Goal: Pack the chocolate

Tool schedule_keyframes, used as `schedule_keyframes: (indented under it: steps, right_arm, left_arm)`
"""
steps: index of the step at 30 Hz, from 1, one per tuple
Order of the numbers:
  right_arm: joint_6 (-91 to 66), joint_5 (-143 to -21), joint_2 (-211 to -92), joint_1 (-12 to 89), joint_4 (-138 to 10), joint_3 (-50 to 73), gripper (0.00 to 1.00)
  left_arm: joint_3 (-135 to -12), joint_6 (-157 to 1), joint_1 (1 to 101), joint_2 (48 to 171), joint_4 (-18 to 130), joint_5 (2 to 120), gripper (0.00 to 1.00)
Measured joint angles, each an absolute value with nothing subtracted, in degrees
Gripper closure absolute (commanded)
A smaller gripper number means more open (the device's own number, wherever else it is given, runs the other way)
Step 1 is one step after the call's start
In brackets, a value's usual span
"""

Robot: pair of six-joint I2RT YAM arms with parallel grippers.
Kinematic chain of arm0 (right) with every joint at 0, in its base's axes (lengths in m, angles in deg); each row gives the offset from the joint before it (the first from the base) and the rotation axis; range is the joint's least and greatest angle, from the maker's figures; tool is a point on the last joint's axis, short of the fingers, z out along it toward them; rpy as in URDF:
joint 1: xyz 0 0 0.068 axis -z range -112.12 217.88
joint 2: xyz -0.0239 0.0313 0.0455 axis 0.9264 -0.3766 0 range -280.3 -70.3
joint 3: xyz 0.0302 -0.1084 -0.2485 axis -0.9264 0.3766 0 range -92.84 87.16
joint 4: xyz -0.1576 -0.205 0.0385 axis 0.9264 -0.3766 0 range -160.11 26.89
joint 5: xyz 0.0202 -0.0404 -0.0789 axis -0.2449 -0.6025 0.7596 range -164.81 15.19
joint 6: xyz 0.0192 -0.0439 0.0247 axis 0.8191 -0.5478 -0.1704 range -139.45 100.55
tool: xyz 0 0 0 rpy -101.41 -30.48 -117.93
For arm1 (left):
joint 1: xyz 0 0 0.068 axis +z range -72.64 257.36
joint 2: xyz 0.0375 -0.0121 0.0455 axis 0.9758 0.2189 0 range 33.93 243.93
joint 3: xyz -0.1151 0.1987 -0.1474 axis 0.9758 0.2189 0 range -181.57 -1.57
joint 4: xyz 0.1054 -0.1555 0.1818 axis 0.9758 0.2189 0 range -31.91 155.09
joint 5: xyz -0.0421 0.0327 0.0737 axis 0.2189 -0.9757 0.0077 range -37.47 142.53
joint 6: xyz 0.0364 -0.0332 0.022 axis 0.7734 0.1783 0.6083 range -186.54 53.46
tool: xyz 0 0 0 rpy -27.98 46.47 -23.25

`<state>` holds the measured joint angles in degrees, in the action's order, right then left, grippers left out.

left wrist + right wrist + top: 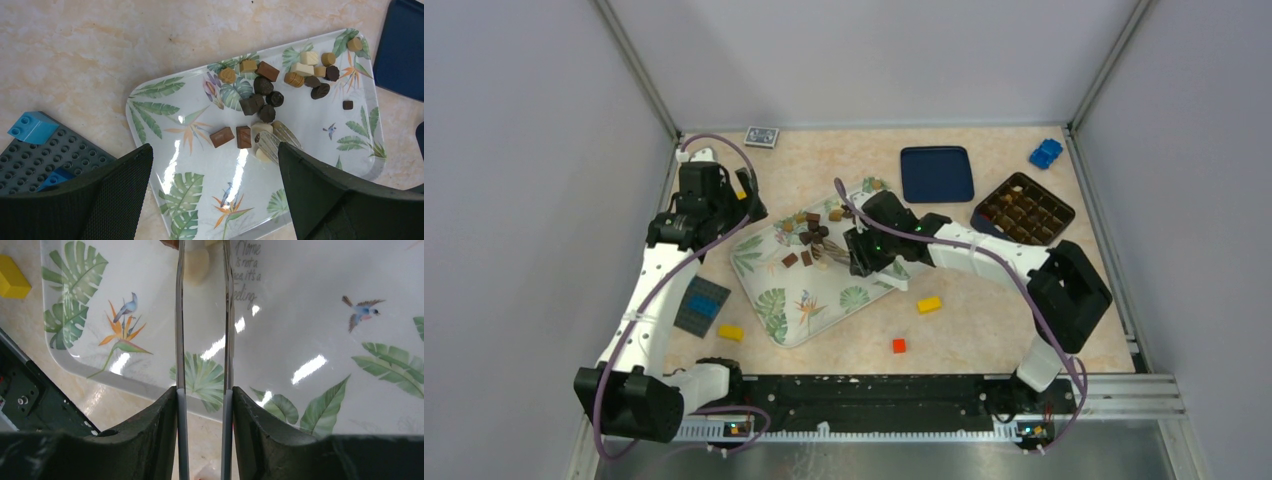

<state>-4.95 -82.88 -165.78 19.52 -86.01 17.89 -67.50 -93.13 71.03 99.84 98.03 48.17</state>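
Chocolates loose: about twenty. Yellow bricks: three. Red brick: one. Blue bricks: three. Trays: two. Box: one. Baseplate: one.

A blue toy brick sits in the worktop's far right corner. A dark blue tray and a small patterned thing, maybe a card box, lie by the far edge. Two yellow bricks and a red brick lie toward the near edge. A grey studded plate lies by the left edge.

Robot lab cell: grey panels, aluminium frame
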Motion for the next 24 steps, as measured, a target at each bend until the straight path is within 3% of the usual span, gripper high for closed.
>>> schedule_keyframes:
  steps: [5,12,16,24]
  right_arm:
    - [-5.36,-83.34,-168.01,19.52,-84.96,17.32,0.62]
    - [-5.71,-83.28,-169.43,19.5,-84.34,15.96,0.85]
    - [-5.78,-82.99,-169.34,19.5,-84.56,15.83,0.93]
    - [-5.54,-78.56,-161.71,19.67,-90.25,16.25,0.96]
  left_arm:
    - [-67.5,-93.13,71.12,99.84,98.03,48.24,0.01]
    - [-67.5,-93.1,71.27,99.84,98.03,48.24,0.01]
    - [-67.5,-93.08,71.27,99.84,98.03,48.41,0.01]
    - [-67.5,-93.06,71.29,99.86,97.99,48.7,0.01]
